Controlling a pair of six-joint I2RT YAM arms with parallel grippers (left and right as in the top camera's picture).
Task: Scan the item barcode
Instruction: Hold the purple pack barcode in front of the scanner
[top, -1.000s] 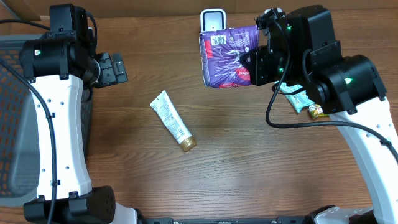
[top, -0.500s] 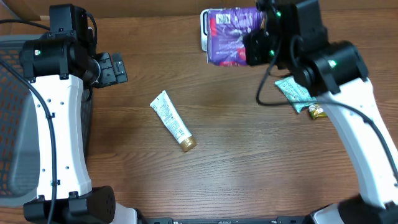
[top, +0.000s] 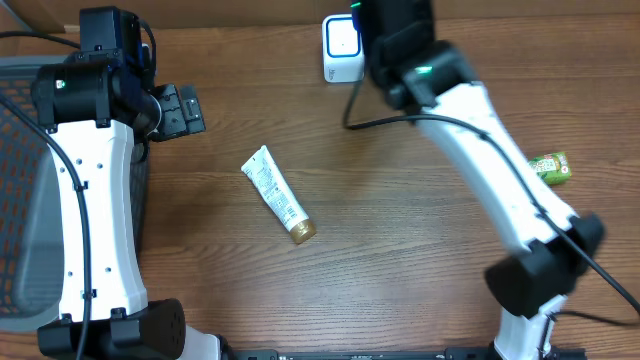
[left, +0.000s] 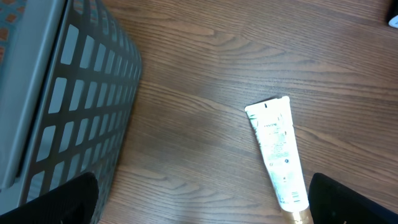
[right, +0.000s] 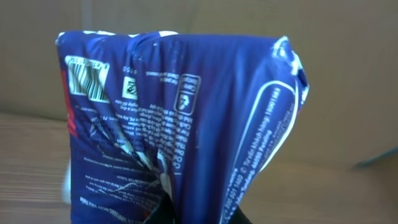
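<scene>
Fingers on the right arm (right: 165, 216) are pinched tight on the lower edge of a crinkled blue-purple pouch (right: 186, 124), so it stands up in front of the wrist camera with its barcode (right: 84, 78) in the upper left corner of the panel that faces the lens. From overhead the right arm reaches across to the far edge of the worktop (top: 400, 260), its wrist just beside the white scanner (top: 342, 48). The pouch itself is hidden under the arm in that view, so I cannot tell how the barcode sits relative to the scanner's window. The left fingers (left: 56, 202) are spread wide and hold nothing, hovering near the grey basket (left: 62, 93), with a white tube (left: 278, 152) lying flat on the worktop below them. A small green packet (top: 550, 166) lies well apart on the right side. The step in hand looks like the presentation itself: the item is lifted and brought to the reader, but a clean read is not yet evident. The next move likely calls for turning the wrist so that the barcode panel squarely faces the scanner's window and holding it steady there. The film is wrinkled around the code, so a slight tilt or shift may be needed to flatten what the reader sees.
</scene>
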